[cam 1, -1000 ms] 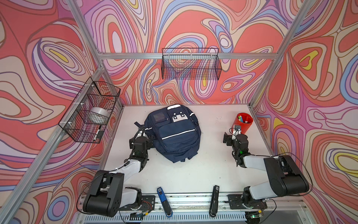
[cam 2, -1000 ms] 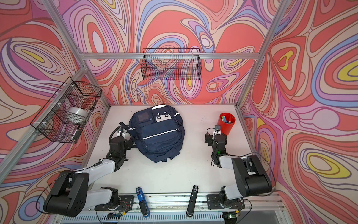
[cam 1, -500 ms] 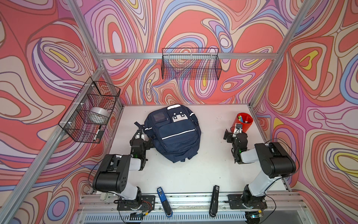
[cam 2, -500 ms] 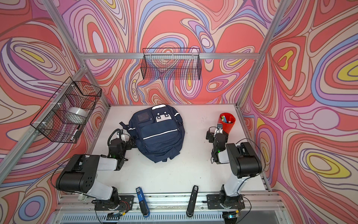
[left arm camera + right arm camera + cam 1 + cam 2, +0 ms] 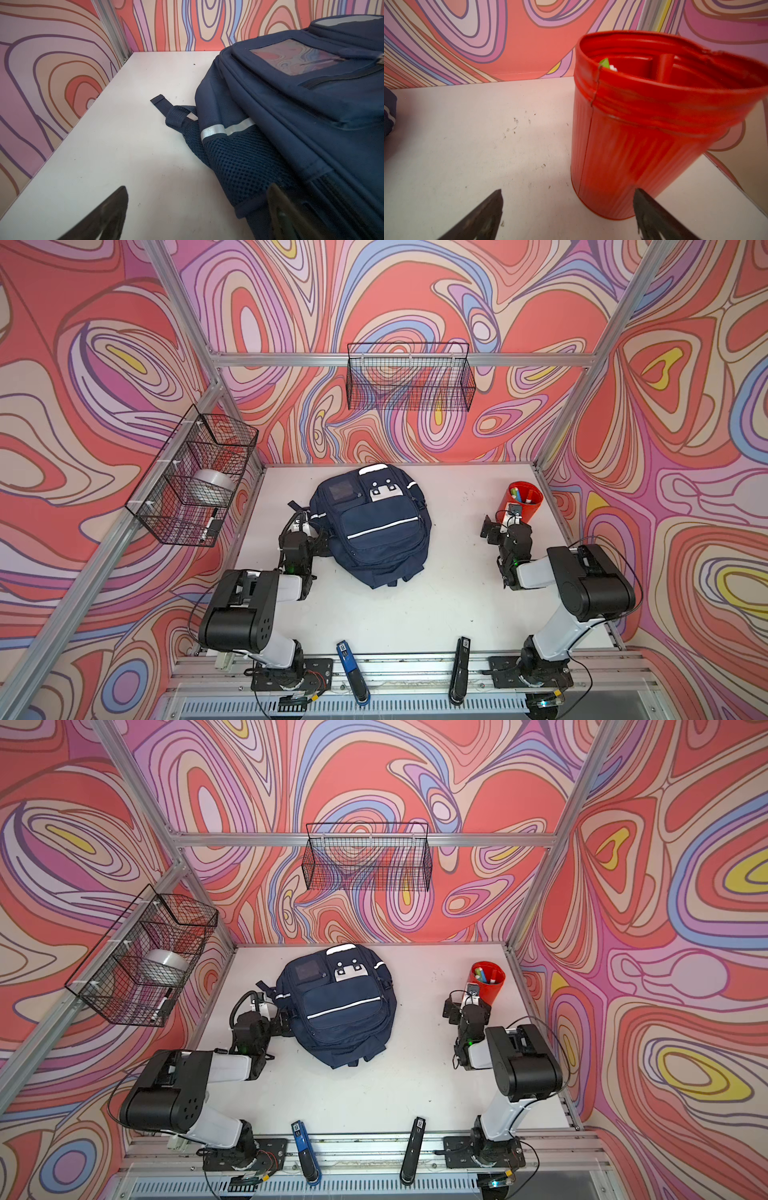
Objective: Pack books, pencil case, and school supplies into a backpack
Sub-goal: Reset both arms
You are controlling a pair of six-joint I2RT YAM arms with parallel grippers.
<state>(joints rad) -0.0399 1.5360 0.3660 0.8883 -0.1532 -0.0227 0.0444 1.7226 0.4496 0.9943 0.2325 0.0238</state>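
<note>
Navy backpack [image 5: 374, 526] on white table [image 5: 415, 614]; left fingers [image 5: 110, 212], right fingers [image 5: 483, 216] both spread wide, holding nothing

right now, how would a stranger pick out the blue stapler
Find the metal rail at the near edge of the table. Two staplers lie across it; the blue stapler, nearer the left arm, has a bright blue body, while the black stapler is dark.

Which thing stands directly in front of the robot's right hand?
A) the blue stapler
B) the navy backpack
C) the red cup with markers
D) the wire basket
C: in the right wrist view, the red cup with markers stands upright on the white table, just beyond the open right hand.
</note>
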